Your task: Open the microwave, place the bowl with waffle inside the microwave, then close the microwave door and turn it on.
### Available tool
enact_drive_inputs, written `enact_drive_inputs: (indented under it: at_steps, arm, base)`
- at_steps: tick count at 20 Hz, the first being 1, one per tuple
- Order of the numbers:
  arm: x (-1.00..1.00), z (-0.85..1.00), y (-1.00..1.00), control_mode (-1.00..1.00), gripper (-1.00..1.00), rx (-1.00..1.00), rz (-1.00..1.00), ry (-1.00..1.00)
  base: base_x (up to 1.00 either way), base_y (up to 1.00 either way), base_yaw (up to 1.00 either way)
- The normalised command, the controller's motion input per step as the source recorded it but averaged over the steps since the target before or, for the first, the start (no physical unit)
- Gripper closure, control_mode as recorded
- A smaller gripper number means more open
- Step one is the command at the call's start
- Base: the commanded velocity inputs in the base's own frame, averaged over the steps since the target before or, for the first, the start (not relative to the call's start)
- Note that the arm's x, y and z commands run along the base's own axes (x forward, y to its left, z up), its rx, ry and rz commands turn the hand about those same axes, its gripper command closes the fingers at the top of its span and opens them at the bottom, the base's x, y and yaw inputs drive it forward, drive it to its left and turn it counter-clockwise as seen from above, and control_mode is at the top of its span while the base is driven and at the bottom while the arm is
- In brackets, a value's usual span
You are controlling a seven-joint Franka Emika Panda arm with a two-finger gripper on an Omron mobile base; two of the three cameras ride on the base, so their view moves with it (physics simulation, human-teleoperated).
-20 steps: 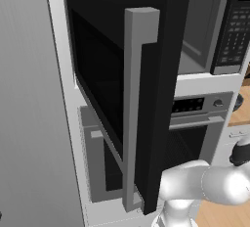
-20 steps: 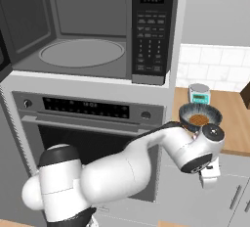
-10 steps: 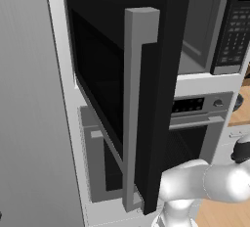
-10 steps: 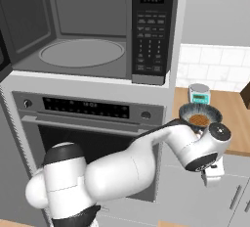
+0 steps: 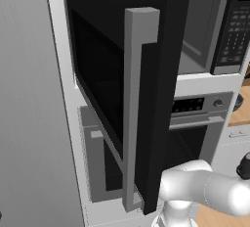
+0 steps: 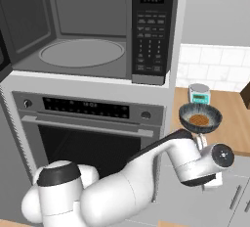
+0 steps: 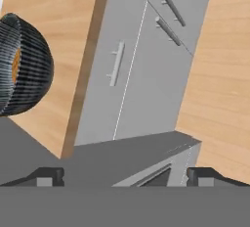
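Note:
The microwave [image 6: 97, 30] stands open, its grey cavity and glass turntable [image 6: 82, 52] bare. The microwave door [image 5: 122, 89], black with a long grey vertical handle [image 5: 134, 108], swings out to the left. A dark ribbed bowl [image 6: 200, 118] holding a brown waffle [image 6: 199, 120] sits on the wooden counter [image 6: 234, 123], right of the oven. In the hand view the bowl [image 7: 22, 64] lies at the left edge. My gripper [image 7: 126, 177] is open with nothing between its fingertips. It hangs in front of the counter edge, below the bowl and apart from it.
The grey oven [image 6: 88, 123] with its horizontal handle sits under the microwave. A small teal and white device [image 6: 199, 93] stands behind the bowl. Grey cabinet fronts with bar handles [image 7: 114, 64] run under the counter. The keypad panel [image 6: 149, 30] is at the microwave's right.
My hand has shifted slightly to the right, still below the counter edge near the bowl. The bowl and the microwave door have not moved.

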Motion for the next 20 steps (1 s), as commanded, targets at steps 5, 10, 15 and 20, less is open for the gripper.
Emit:
enact_drive_inputs:
  at_steps: [5,10,15,20]
  arm:
    - [0.01,0.03,0.03,-1.0,-1.0,0.06,0.1,-0.18]
    - [0.06,0.13,0.02,-1.0,-1.0,0.0,0.12,-0.07]
    - [0.06,0.02,0.0,-1.0,-1.0,0.0,0.1,-0.23]
    - [0.21,0.14,0.0,-1.0,-1.0,0.0,0.01,-0.05]
  base:
    - [0.0,0.0,0.0]
    - [0.0,0.0,0.0]
    - [0.0,0.0,0.0]
    - [0.0,0.0,0.0]
